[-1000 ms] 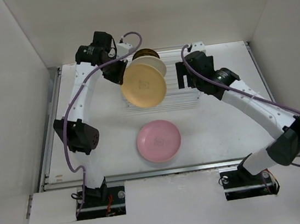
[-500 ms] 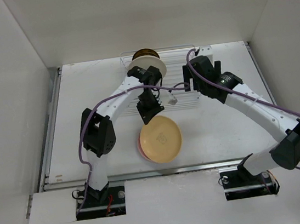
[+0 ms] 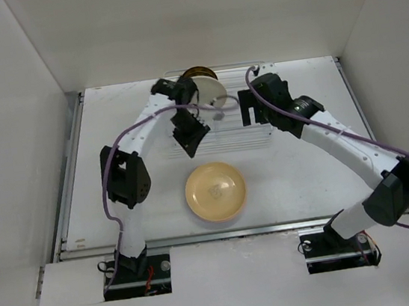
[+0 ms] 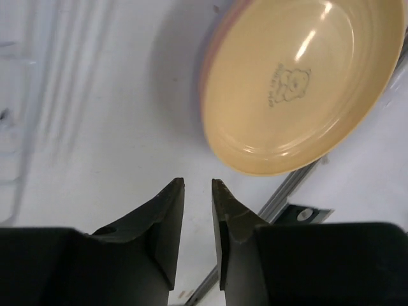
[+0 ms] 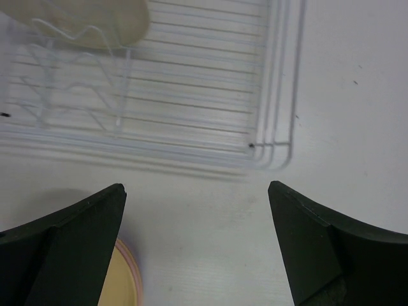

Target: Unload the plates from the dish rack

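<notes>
— Where are your hands right now?

— My left gripper (image 4: 197, 183) hangs above the table (image 3: 134, 192) with its jaws only a narrow slit apart and nothing between them. My right gripper (image 5: 196, 187) is spread wide and empty, above the near edge of the dish rack (image 5: 204, 108).

— And the plates?

— The yellow plate (image 4: 299, 83) lies flat, face up, on the pink plate (image 4: 204, 64), of which only a thin rim shows. Both are on the table, on the near side of the rack. Two are left inside. The cream plate (image 3: 210, 92) stands on edge between the dividers at the rack's left end. The brown plate (image 3: 195, 73) stands just behind it, towards the far wall.

— Which hand goes for the cream one?

— The rack's long axis runs left to right, and the plates stand along it. From my left gripper the cream plate lies away, towards the far wall, though that hand points towards the near edge. From my right gripper it lies leftward along the rack. I judge the left slightly nearer, but from above the two gaps look much alike. Whichever goes must take the upper rim.
</notes>
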Robot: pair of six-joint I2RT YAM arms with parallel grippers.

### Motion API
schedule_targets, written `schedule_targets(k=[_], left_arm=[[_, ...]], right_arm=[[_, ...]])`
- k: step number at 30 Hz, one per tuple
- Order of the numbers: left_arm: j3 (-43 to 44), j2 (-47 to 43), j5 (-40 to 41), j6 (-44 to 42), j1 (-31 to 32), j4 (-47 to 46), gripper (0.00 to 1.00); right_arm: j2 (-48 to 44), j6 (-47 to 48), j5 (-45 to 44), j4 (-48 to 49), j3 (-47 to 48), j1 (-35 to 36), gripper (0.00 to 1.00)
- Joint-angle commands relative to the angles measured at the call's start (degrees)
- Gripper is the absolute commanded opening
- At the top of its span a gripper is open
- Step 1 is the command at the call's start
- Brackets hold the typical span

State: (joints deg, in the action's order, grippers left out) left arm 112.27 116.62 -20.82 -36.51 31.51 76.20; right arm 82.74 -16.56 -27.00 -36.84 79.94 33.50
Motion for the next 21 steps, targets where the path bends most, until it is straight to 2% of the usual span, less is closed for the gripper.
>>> schedule_targets(k=[1, 2, 4, 6, 8, 10, 11, 15, 19, 20, 21], left_arm=[[6.47, -2.89, -9.33, 5.13, -10.74, 10.29, 0.21], [6.47, -3.67, -14.29, 5.92, -12.77, 9.06, 0.21], [5.69, -5.08, -16.79, 8.63, -17.68, 5.2, 0.23], [4.54, -5.78, -16.28, 15.02, -19.81, -2.79, 0.35], [3.49, -5.79, -12.6, 20.75, -21.13, -11.63, 0.42], [4.27, -4.83, -6.18, 26.2, -21.66, -15.45, 0.5], [5.84, -4.12, -4.42, 27.19, -21.66, -16.78, 0.5], [10.06, 0.79, 0.6, 29.56, -22.19, -20.22, 0.55], [13.5, 7.21, 1.83, 31.32, -22.19, -19.61, 0.53], [13.5, 8.35, 3.49, 32.02, -22.19, -19.6, 0.48], [14.11, 10.28, 3.5, 32.55, -22.19, -19.6, 0.42]], right_arm=[[6.27, 6.89, 11.95, 7.31, 7.93, 0.17, 0.99], [8.38, 9.06, 13.11, 7.31, 10.12, 0.17, 0.99], [14.6, 10.66, 13.82, 7.31, 16.96, 0.17, 0.99], [18.84, 12.51, 14.6, 7.92, 21.37, -0.36, 0.99], [26.02, 13.91, 17.33, 7.92, 29.36, -1.06, 0.99], [31.05, 15.32, 17.34, 7.92, 35.34, -1.68, 0.99], [35.78, 15.33, 18.03, 7.4, 40.85, -2.29, 0.99], [44.24, 15.94, 21.99, 7.92, 49.33, -5.98, 0.99], [48.47, 17.17, 25.68, 11.08, 52.25, -7.66, 0.75], [49.0, 17.17, 26.56, 11.09, 52.85, -7.66, 0.61], [49.01, 17.95, 28.74, 11.7, 53.38, -8.26, 0.56]])
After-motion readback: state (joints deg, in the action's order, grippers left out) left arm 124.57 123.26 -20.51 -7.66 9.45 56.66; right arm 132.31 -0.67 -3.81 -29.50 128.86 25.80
